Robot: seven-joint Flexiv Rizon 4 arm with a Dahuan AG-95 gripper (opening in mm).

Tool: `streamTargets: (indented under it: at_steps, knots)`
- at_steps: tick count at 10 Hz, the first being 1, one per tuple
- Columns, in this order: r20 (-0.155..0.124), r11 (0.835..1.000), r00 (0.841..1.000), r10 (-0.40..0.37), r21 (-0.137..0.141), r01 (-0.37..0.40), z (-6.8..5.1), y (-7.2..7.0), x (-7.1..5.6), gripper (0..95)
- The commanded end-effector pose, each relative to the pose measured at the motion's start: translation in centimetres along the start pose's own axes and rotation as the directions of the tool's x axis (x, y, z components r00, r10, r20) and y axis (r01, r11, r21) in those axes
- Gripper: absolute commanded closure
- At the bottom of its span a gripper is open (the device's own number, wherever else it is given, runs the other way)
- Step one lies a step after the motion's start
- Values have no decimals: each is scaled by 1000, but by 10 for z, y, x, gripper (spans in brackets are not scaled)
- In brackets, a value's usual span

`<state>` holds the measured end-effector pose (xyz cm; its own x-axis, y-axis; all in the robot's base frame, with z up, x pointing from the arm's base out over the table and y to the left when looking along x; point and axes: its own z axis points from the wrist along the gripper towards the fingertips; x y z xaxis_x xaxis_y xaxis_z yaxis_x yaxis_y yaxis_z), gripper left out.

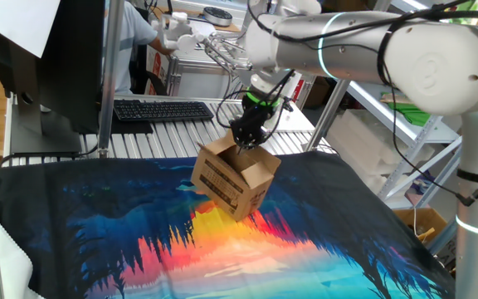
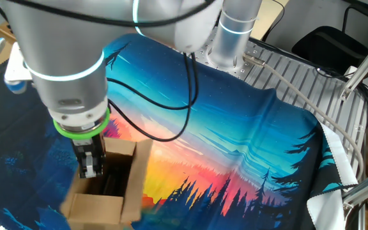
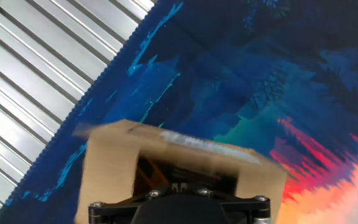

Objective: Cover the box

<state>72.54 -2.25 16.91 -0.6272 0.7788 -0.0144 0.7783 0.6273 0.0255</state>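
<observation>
The box (image 1: pixel 231 178) is a small brown carton with black print on its side. It stands tilted on the colourful cloth (image 1: pixel 139 241) with its top flaps open. My gripper (image 1: pixel 245 141) comes down from above and its fingertips sit at the box's top opening, touching the flaps. In the other fixed view the gripper (image 2: pixel 91 167) is over the open box (image 2: pixel 123 188), its fingers close together. The hand view shows the blurred box (image 3: pixel 107 171) right under the hand; the fingertips are hidden there.
A black keyboard (image 1: pixel 163 110) and a monitor (image 1: pixel 56 66) stand behind the cloth on the slatted metal table (image 3: pixel 30 93). The arm's base (image 2: pixel 232 38) stands at the cloth's right edge. A larger cardboard box (image 1: pixel 426 224) sits at the right.
</observation>
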Motion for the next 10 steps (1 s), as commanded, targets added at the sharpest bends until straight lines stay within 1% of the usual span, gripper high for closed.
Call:
streamTargets:
  at_steps: [1, 2, 3, 4, 5, 6, 8, 10]
  knots:
    - [0, 999, 1000, 5, 34, -5, -15, 1, 13, 950]
    - [1, 999, 1000, -7, 51, 7, -20, 1, 13, 950]
    - [-8, 998, 1000, -16, 55, 16, -25, 1, 10, 950]
    - [-15, 998, 1000, -23, 62, 24, -30, 2, 6, 950]
    - [-17, 997, 999, -35, 67, 36, -35, 4, -2, 950]
    - [-14, 996, 999, -48, 70, 49, -37, 3, -8, 950]
    - [-19, 995, 997, -69, 69, 70, -40, 0, -16, 950]
    - [-22, 994, 996, -84, 69, 85, -45, -3, -24, 950]
